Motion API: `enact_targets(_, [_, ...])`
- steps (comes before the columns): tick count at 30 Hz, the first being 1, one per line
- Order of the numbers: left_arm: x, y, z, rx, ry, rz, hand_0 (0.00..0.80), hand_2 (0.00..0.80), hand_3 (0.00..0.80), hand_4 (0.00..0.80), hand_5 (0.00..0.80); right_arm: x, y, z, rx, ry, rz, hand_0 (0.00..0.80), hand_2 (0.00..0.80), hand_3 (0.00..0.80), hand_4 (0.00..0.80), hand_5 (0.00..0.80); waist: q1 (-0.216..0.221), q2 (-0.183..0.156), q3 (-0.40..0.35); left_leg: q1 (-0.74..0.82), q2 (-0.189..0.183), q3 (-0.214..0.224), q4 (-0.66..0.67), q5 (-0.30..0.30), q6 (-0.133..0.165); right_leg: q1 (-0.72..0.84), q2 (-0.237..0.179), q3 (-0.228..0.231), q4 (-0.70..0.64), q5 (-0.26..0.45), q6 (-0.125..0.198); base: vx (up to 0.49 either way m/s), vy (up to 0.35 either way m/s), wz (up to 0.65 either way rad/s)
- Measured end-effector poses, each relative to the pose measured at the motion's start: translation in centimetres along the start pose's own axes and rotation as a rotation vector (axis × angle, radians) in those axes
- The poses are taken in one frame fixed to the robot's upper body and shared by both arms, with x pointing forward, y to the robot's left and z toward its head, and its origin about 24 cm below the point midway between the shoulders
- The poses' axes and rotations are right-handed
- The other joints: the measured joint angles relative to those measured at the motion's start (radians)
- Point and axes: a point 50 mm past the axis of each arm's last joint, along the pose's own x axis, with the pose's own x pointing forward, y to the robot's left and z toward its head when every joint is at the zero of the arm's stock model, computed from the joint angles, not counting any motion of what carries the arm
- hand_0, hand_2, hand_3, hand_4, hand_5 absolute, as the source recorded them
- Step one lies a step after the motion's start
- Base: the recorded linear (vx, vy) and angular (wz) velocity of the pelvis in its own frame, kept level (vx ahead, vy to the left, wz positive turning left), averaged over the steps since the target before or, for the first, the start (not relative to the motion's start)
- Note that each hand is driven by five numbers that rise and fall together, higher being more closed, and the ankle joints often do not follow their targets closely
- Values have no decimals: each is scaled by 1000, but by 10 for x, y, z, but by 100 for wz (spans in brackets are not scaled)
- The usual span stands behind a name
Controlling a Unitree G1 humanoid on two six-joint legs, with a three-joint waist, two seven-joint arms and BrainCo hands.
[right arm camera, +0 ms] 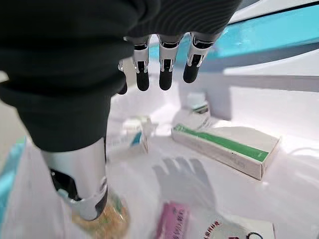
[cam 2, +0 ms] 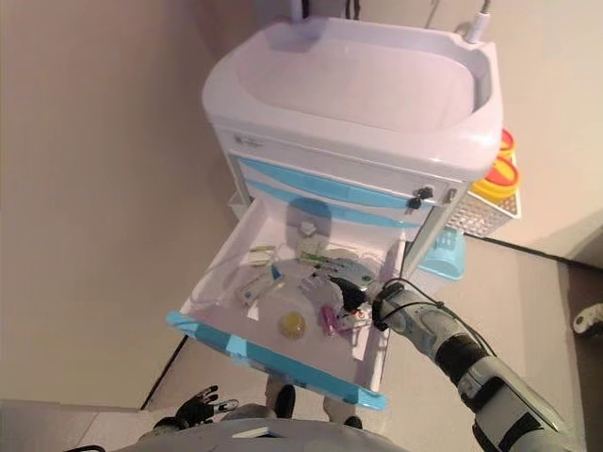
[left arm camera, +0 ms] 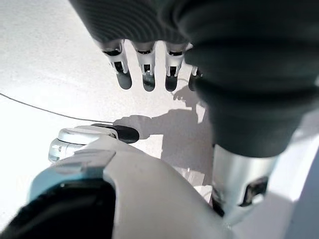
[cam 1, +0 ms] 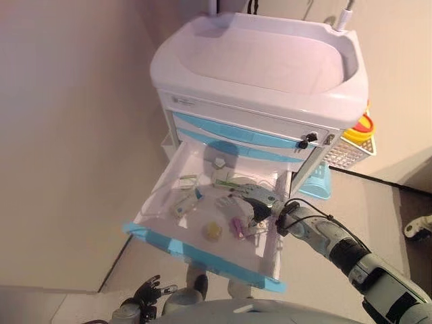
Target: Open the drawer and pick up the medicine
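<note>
The white and blue medical cart (cam 1: 270, 61) has its lowest drawer (cam 1: 202, 256) pulled out. Inside lie a white box with a green stripe (right arm camera: 227, 149), a pink packet (right arm camera: 172, 221), a yellow round item (cam 1: 213, 231) and a white and blue packet (cam 1: 183, 202). My right hand (cam 1: 253, 199) hovers inside the drawer above the pink packet, its fingers (right arm camera: 164, 69) straight, open and holding nothing. My left hand (cam 1: 145, 293) hangs well above the floor, its fingers (left arm camera: 144, 69) straight and empty.
Two closed blue-fronted drawers sit above the open one. A wire basket (cam 1: 351, 152) with a yellow container (cam 1: 363, 127) hangs on the cart's right side, above a light blue bin (cam 1: 316, 182). A wall stands on the left. A caster wheel (cam 1: 418, 228) shows at the far right.
</note>
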Motion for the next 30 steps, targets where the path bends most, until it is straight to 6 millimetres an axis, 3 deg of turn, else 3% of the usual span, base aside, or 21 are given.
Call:
enact_targets(4, [-1,7,0,24,3,12,0,0,0,0,0,5,4,-3,-129,-2,66,0,0,0,0,0,18,-2,1,-14,-4,-20,0,7,-1,-4,-2,-20,0,0,0,-6,-20,16])
enact_targets(11, [-3,12,-5,57,14,13,0,0,0,0,0,11,17,-3,-94,30,85,0,0,0,0,0,60,-6,4,-22,-9,-40,0,18,10,-3,-5,-44,0,-1,2,0,-11,9])
enact_targets(30, [-5,14,-4,91,-12,8,0,0,0,0,0,24,35,15,-52,20,92,0,0,0,0,0,89,-15,7,-33,-18,-75,0,24,2,-1,-10,-75,0,-3,4,4,1,5])
